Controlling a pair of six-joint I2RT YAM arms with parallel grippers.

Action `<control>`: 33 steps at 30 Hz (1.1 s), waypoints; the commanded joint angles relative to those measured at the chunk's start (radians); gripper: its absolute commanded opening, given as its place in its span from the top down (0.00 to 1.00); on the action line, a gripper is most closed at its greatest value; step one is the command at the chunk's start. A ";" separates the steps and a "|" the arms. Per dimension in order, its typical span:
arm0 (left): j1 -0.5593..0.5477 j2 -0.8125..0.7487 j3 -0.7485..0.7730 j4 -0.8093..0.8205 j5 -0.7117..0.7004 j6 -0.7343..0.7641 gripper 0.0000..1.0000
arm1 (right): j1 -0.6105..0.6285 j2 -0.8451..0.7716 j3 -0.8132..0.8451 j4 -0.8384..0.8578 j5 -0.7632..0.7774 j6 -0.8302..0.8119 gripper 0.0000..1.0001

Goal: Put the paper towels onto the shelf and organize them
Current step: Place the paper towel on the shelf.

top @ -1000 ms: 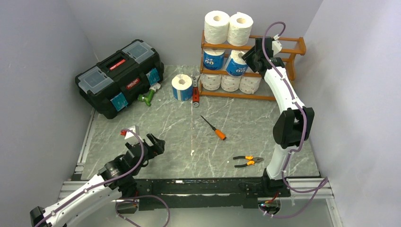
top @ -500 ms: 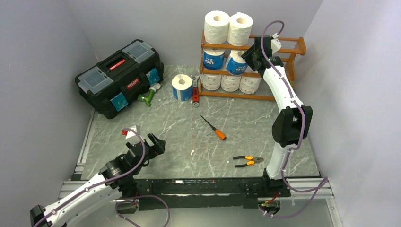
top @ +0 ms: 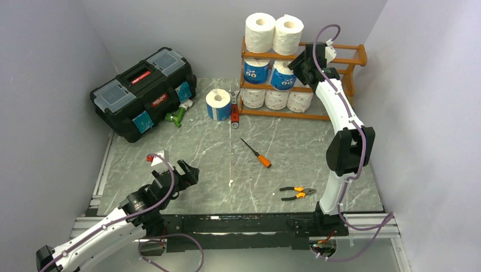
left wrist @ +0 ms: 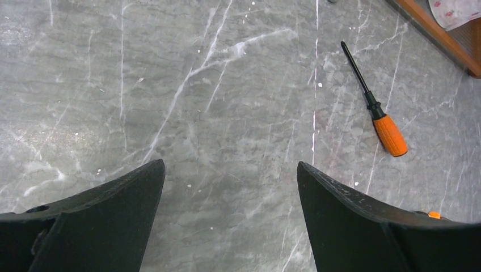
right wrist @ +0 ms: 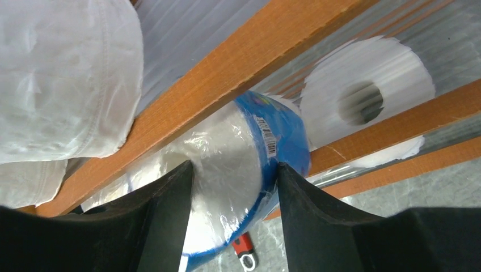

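- Top view: the right pincer [top: 299, 63] is at the middle tier of the orange-brown slatted wooden shelf [top: 347, 55], on the right-hand blue-wrapped paper roll [top: 282, 78]. A third blue-wrapped roll [top: 218, 105] stands unshelved on the grey marbled surface [top: 187, 141].
- Left wrist view: the left pincer [left wrist: 230, 165] hangs released over bare surface, near an orange-handled screwdriver [left wrist: 390, 135].
- Right wrist view: only here does the grasp show, with black fingers [right wrist: 164, 226] clasping the roll's sides. Best to seat it fully on the slats, clear of the rail above, before letting go.

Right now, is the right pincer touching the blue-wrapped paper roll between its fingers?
Touching. Right wrist view: the right pincer presses both black fingers against the blue-wrapped paper roll, no gap.
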 commanded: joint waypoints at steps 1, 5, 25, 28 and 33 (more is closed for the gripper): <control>0.001 -0.020 0.030 0.016 -0.002 0.001 0.08 | 0.003 -0.017 0.066 0.070 -0.017 0.001 0.41; 0.001 -0.024 0.032 0.012 -0.002 0.003 0.08 | 0.003 -0.020 0.067 0.060 -0.016 -0.002 0.36; 0.001 -0.053 0.036 0.002 0.003 0.006 0.05 | 0.002 -0.232 -0.117 0.202 -0.124 -0.091 0.15; 0.001 -0.057 0.032 0.005 0.013 0.000 0.05 | 0.009 -0.319 -0.209 0.265 -0.145 -0.093 0.14; 0.001 -0.049 0.034 0.011 0.025 -0.002 0.05 | 0.052 -0.483 -0.447 0.434 -0.135 -0.111 0.15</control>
